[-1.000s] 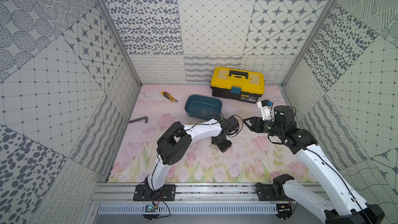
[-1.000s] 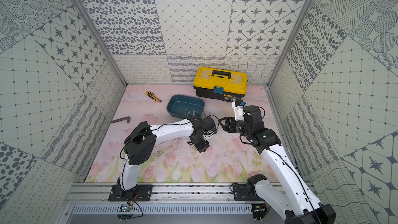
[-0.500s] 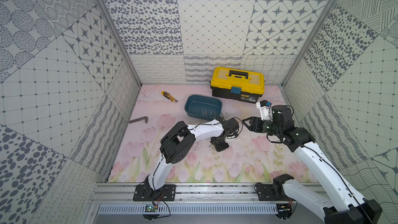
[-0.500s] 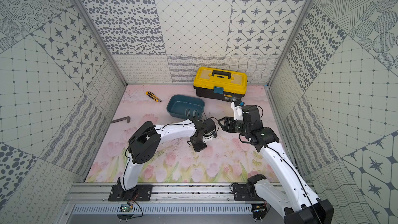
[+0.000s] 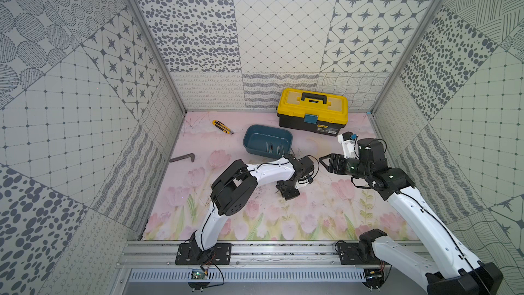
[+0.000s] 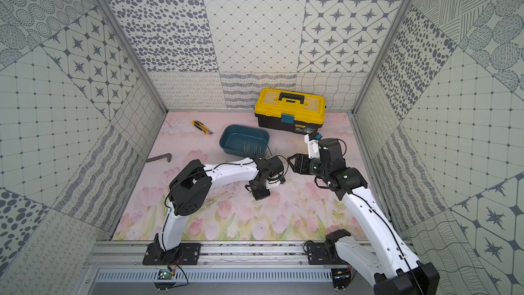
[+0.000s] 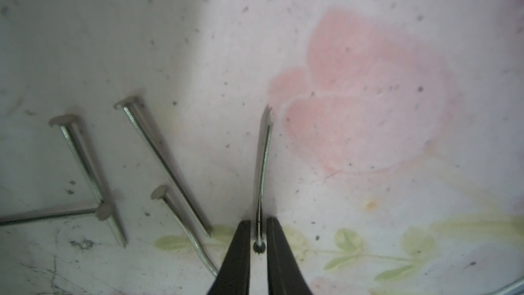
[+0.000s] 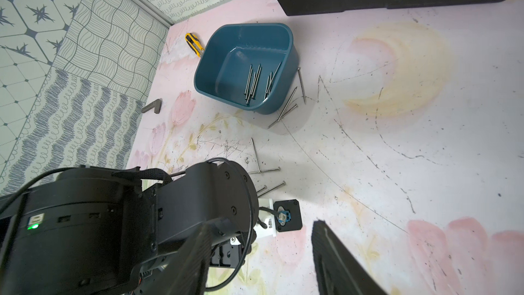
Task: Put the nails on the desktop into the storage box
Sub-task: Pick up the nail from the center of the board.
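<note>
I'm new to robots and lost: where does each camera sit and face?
Top views: high in front, looking down on the desktop; left arm, right arm show.
Left wrist: on the left arm, close over the desktop; jaws pinch a nail.
Right wrist: on the right arm, facing the storage box; open jaws, left arm show.
Shared: storage box, top and right wrist.

bright, even light; soft shadows on the desktop (image 5: 326,211); left wrist view blurry; top views bowed.
</note>
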`<state>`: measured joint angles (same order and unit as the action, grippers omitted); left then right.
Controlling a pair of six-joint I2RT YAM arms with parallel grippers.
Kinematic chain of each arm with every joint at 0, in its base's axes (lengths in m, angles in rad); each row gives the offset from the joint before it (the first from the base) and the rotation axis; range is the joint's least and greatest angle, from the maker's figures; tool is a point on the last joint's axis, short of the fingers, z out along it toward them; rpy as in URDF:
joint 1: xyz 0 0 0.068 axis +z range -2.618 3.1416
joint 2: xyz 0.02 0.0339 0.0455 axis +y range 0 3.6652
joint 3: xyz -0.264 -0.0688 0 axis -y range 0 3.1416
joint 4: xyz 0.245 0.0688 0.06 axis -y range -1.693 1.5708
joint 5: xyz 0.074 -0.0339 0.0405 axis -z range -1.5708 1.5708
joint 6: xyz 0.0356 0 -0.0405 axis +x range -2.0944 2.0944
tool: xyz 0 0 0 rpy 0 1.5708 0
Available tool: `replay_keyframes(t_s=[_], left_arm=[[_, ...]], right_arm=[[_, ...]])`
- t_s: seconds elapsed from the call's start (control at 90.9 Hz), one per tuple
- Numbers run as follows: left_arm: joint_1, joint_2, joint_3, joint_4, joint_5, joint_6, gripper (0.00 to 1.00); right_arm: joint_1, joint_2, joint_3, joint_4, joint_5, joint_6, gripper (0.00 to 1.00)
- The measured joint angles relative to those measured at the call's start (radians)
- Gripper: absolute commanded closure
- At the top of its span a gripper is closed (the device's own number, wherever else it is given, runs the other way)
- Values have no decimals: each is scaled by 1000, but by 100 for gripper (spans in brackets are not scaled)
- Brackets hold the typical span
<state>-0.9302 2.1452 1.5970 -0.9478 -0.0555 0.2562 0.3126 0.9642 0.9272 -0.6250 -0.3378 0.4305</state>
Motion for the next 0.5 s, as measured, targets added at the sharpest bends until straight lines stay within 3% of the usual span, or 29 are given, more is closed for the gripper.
replay_keyframes(t_s=[0.099, 0.33, 0.495], left_arm=[[-3, -4, -7, -1, 0, -3, 100], [0, -14, -13, 2, 4, -24, 100], [29, -27, -13, -21, 47, -61, 100]], right_arm=[[0, 8, 4, 0, 0, 0, 30], [0, 21, 12, -2, 0, 3, 10], [0, 23, 42, -8, -1, 2, 3]])
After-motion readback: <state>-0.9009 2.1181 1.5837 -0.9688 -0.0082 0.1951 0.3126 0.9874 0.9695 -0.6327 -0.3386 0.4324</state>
